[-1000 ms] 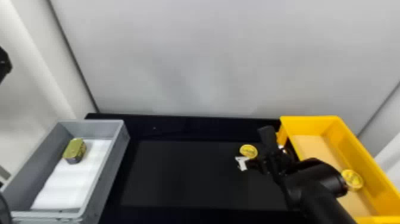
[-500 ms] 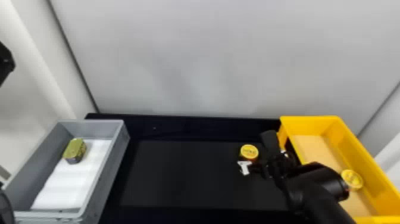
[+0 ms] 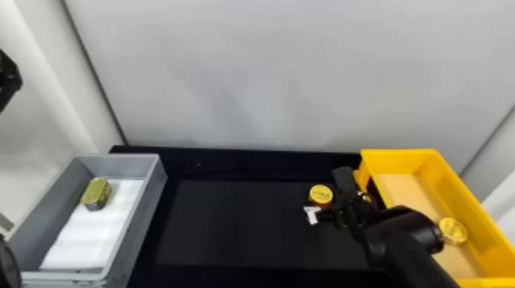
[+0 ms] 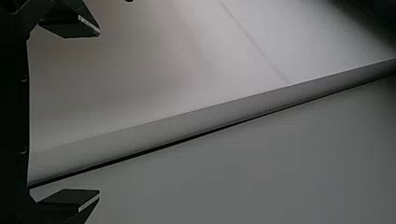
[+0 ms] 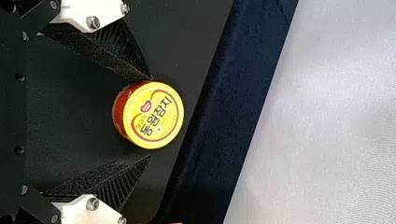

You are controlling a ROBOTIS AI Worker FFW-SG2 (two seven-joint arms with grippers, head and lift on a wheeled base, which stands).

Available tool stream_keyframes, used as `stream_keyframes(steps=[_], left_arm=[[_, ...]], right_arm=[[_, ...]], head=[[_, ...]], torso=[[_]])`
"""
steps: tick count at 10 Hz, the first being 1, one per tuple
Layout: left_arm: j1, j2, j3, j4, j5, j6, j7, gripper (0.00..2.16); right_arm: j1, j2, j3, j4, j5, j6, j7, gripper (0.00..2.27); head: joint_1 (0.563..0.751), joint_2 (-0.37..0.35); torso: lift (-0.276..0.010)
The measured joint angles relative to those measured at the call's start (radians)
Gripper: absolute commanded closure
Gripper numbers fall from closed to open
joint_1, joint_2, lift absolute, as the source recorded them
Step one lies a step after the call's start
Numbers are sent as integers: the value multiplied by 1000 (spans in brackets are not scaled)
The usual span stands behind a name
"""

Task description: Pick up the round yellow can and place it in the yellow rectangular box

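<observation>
1. Yellow round can (image 3: 321, 194) is on the black table (image 3: 237, 229), near its far edge, left of the yellow rectangular box (image 3: 456, 199).
2. Right gripper (image 3: 328, 193) has its fingers apart, one at each side of the can.

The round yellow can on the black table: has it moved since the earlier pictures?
No visible shift: in the head view, the round yellow can keeps its place to the left of the yellow box.

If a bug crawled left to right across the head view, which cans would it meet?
Green can in the gray box, round yellow can on the table, yellow-lidded can in the yellow box.
</observation>
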Motion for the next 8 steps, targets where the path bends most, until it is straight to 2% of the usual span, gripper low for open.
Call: stream_keyframes(steps=[7,8], left_arm=[[-4,0,-7,3,-7,3,-2,68],[-4,0,-7,3,-7,3,-2,68]], right_arm=[[-17,2,-3,63,-3,-102,-1,196],[-14,1,-9,64,-4,-102,-2,249]], head=[[692,14],[692,14]], torso=[[-56],[-56]])
